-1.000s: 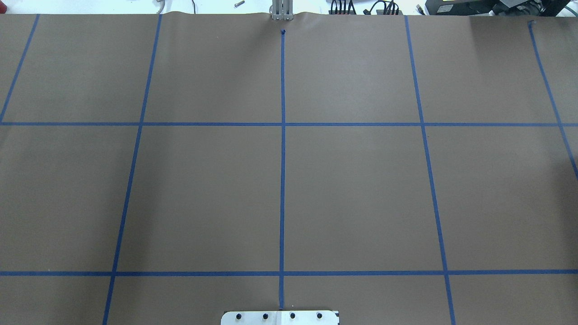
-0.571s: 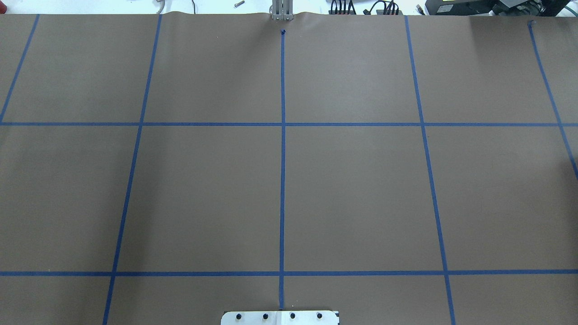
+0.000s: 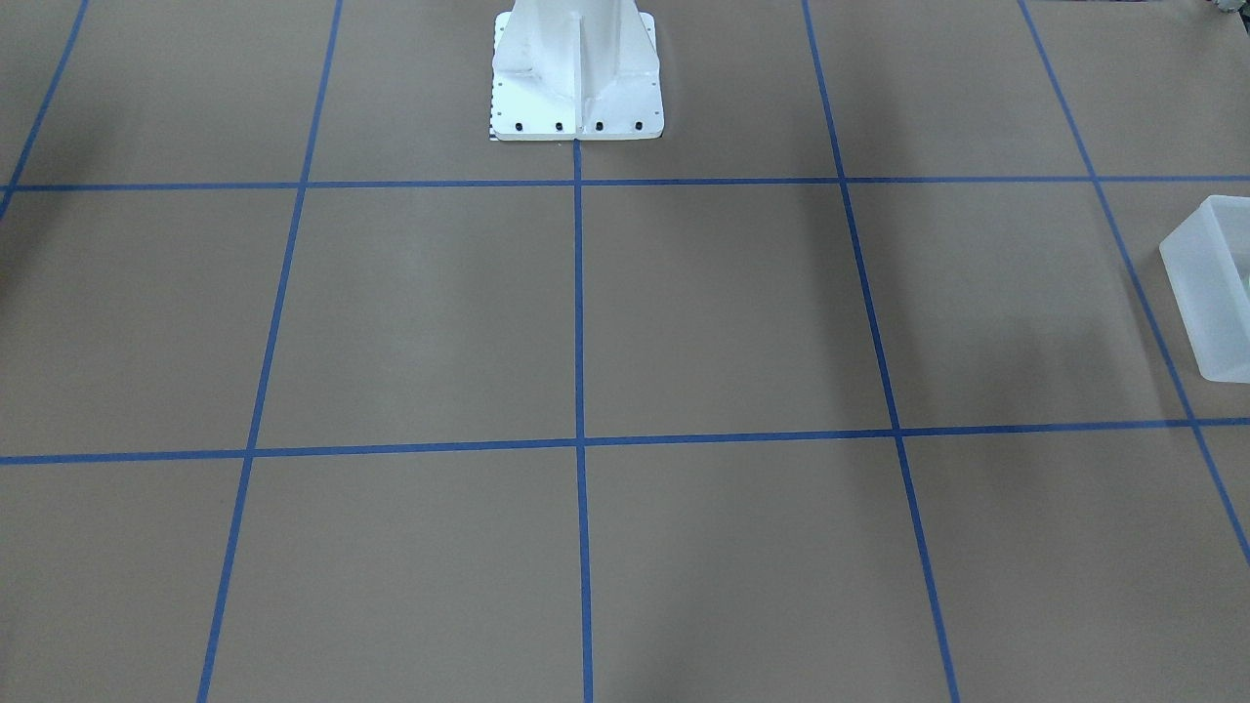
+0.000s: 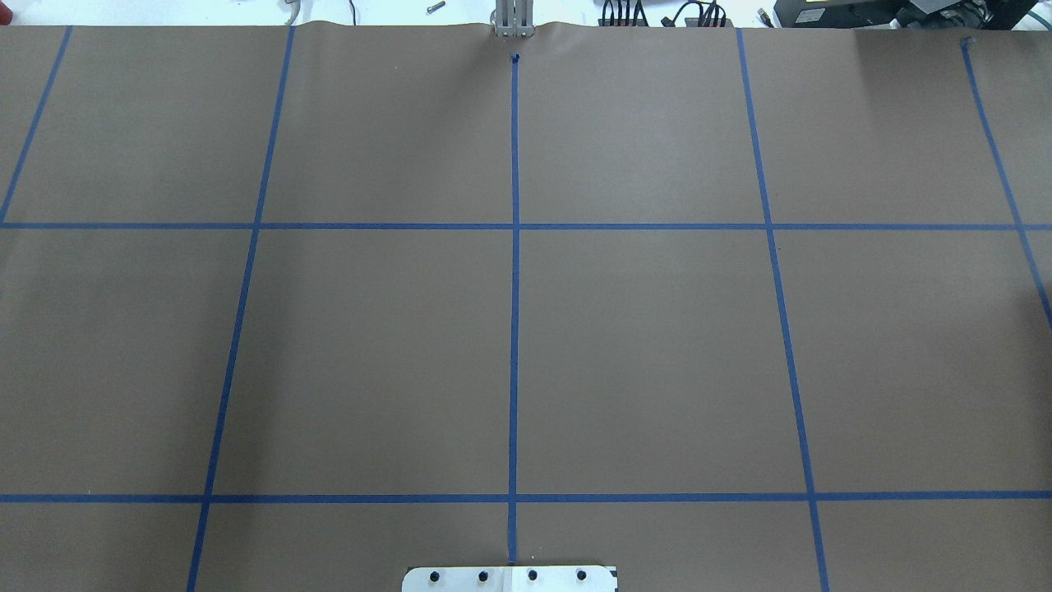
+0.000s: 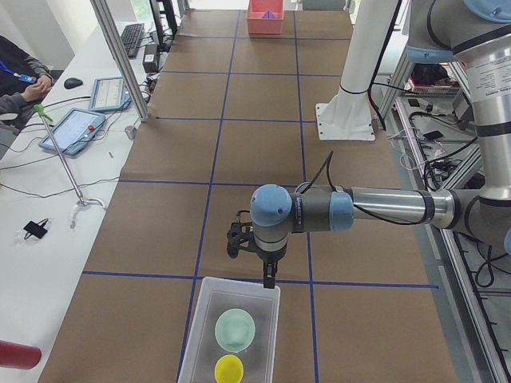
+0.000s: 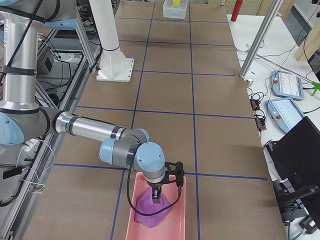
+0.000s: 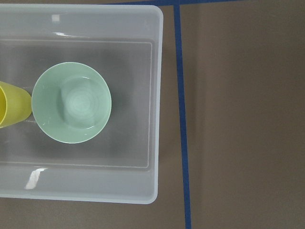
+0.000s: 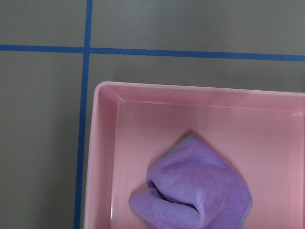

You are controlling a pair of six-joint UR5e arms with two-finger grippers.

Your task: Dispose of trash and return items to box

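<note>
Left wrist-mounted view looks straight down on the yellow cup (image 7: 8,106), which stands upright inside the frosted box (image 7: 156,109), at the picture's left edge and touching the pale green bowl (image 7: 71,109) beside it. The box sits at the table's end on the robot's left, one short wall just beside a strip of blue tape (image 7: 181,114).

From the exterior left view, the left gripper (image 5: 270,281) hangs high above that short wall. Whether it is released or clenched cannot be told, but nothing visible hangs from it.

At the opposite end, the right gripper (image 6: 156,198) hovers high over a pink tray (image 6: 181,210) holding a crumpled purple cloth (image 6: 150,209); its grip cannot be judged either.

With these items in their containers, the sorting looks close to finished, and the step in hand is probably an approach. A sideways swing at this height would clear the box wall and the cloth.
</note>
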